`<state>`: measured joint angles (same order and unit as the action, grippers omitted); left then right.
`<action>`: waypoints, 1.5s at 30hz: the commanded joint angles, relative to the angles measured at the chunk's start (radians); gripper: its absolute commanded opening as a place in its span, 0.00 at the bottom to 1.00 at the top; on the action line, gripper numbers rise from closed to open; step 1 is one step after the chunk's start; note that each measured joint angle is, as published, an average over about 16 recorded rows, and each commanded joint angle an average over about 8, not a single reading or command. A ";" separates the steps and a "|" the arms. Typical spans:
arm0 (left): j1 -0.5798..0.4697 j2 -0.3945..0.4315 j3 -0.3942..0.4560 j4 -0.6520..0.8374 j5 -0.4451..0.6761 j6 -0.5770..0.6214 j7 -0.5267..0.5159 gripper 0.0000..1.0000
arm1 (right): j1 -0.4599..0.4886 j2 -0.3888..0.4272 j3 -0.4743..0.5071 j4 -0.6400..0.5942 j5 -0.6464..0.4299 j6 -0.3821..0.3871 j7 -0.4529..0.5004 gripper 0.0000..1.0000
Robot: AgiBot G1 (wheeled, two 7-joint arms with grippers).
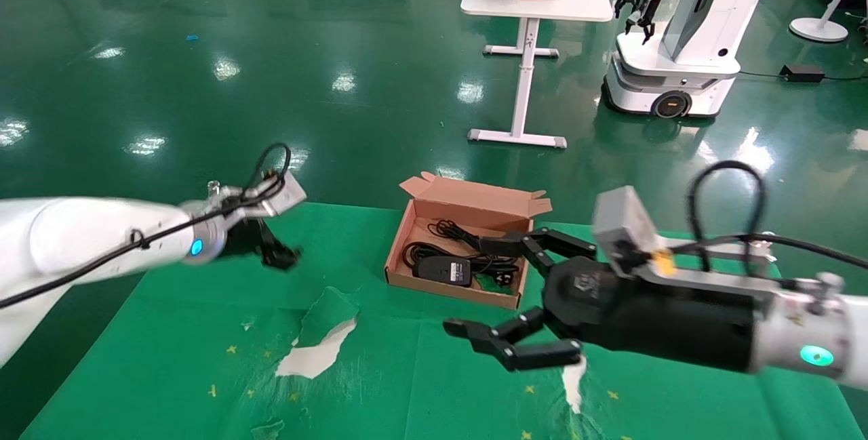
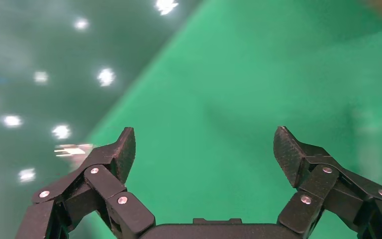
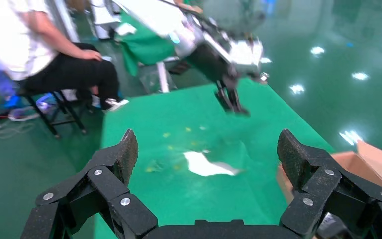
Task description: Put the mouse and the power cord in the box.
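Mouse, small black oval body [image 1: 443, 270] with thin limp cable, and thick black coiled power cord [image 1: 453, 232] both already lie inside the shallow brown cardboard box [image 1: 434, 198] on the green-covered desk [image 1: 203, 331]; both look light, mouse shell rigid and best pinched across its sides, cord springy, best taken at the bundled coil. Right end effector [image 1: 485, 285] hangs spread wide and empty just beside the box's near right corner, left end effector [image 2: 204, 149] also wide and empty, well apart to the box's left.

Inside the box [image 1: 407, 226]: black tangle of cables, power cord [image 1: 434, 251] and mouse cable not separable; mouse itself visible at the front. Part of its right wall hidden behind right gripper [image 1: 487, 285]. Left gripper [image 1: 279, 255] smeared by blur. Box cut off at right wrist view's edge.
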<state>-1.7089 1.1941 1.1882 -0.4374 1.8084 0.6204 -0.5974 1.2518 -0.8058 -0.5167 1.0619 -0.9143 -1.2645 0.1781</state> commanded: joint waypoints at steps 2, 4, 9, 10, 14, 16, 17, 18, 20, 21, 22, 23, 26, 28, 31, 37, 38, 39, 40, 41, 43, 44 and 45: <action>0.038 -0.035 -0.055 -0.051 -0.065 0.053 0.025 1.00 | -0.034 0.037 0.045 0.043 0.035 -0.044 0.002 1.00; 0.064 -0.059 -0.091 -0.085 -0.108 0.088 0.041 1.00 | -0.057 0.062 0.076 0.071 0.059 -0.074 0.003 1.00; 0.128 -0.117 -0.183 -0.170 -0.217 0.176 0.082 1.00 | -0.114 0.125 0.152 0.143 0.118 -0.148 0.006 1.00; 0.141 -0.129 -0.201 -0.188 -0.239 0.194 0.091 1.00 | -0.125 0.137 0.168 0.157 0.130 -0.163 0.007 1.00; 0.192 -0.177 -0.275 -0.257 -0.326 0.265 0.124 1.00 | -0.163 0.179 0.218 0.204 0.169 -0.212 0.009 1.00; 0.218 -0.200 -0.312 -0.291 -0.370 0.300 0.141 1.00 | -0.173 0.190 0.231 0.216 0.179 -0.225 0.009 1.00; 0.231 -0.212 -0.330 -0.308 -0.392 0.318 0.149 1.00 | -0.176 0.193 0.235 0.220 0.182 -0.229 0.009 1.00; 0.243 -0.224 -0.348 -0.325 -0.413 0.336 0.157 1.00 | -0.177 0.195 0.237 0.222 0.184 -0.231 0.009 1.00; 0.269 -0.247 -0.385 -0.359 -0.457 0.371 0.174 1.00 | -0.177 0.195 0.237 0.222 0.184 -0.231 0.009 1.00; 0.282 -0.259 -0.403 -0.376 -0.479 0.389 0.182 1.00 | -0.177 0.195 0.236 0.222 0.184 -0.231 0.009 1.00; 0.295 -0.271 -0.422 -0.393 -0.501 0.406 0.190 1.00 | -0.177 0.195 0.236 0.221 0.184 -0.231 0.009 1.00; 0.308 -0.283 -0.441 -0.411 -0.523 0.424 0.199 1.00 | -0.177 0.195 0.236 0.221 0.184 -0.231 0.009 1.00; 0.346 -0.318 -0.496 -0.462 -0.588 0.477 0.224 1.00 | -0.177 0.195 0.236 0.221 0.184 -0.231 0.009 1.00; 0.372 -0.341 -0.532 -0.496 -0.631 0.513 0.240 1.00 | -0.177 0.195 0.236 0.221 0.184 -0.231 0.009 1.00; 0.410 -0.377 -0.587 -0.547 -0.697 0.566 0.265 1.00 | -0.176 0.195 0.236 0.221 0.184 -0.231 0.009 1.00; 0.487 -0.448 -0.698 -0.650 -0.827 0.672 0.315 1.00 | -0.176 0.195 0.235 0.221 0.185 -0.231 0.008 1.00; 0.500 -0.460 -0.716 -0.668 -0.850 0.690 0.323 1.00 | -0.176 0.195 0.235 0.221 0.185 -0.231 0.008 1.00; 0.513 -0.471 -0.734 -0.684 -0.871 0.707 0.331 1.00 | -0.176 0.195 0.235 0.221 0.185 -0.231 0.008 1.00; 0.526 -0.483 -0.753 -0.702 -0.893 0.725 0.340 1.00 | -0.176 0.195 0.235 0.221 0.185 -0.231 0.008 1.00; 0.539 -0.495 -0.771 -0.719 -0.915 0.743 0.348 1.00 | -0.176 0.195 0.235 0.221 0.185 -0.231 0.008 1.00; 0.564 -0.518 -0.808 -0.753 -0.958 0.778 0.364 1.00 | -0.176 0.195 0.235 0.221 0.185 -0.231 0.008 1.00; 0.577 -0.530 -0.827 -0.770 -0.981 0.796 0.373 1.00 | -0.176 0.195 0.235 0.221 0.185 -0.231 0.008 1.00; 0.590 -0.542 -0.845 -0.787 -1.002 0.814 0.381 1.00 | -0.176 0.195 0.235 0.221 0.185 -0.231 0.008 1.00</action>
<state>-1.1249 0.6576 0.3515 -1.2173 0.8159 1.4263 -0.2208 1.0753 -0.6104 -0.2819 1.2833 -0.7290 -1.4955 0.1862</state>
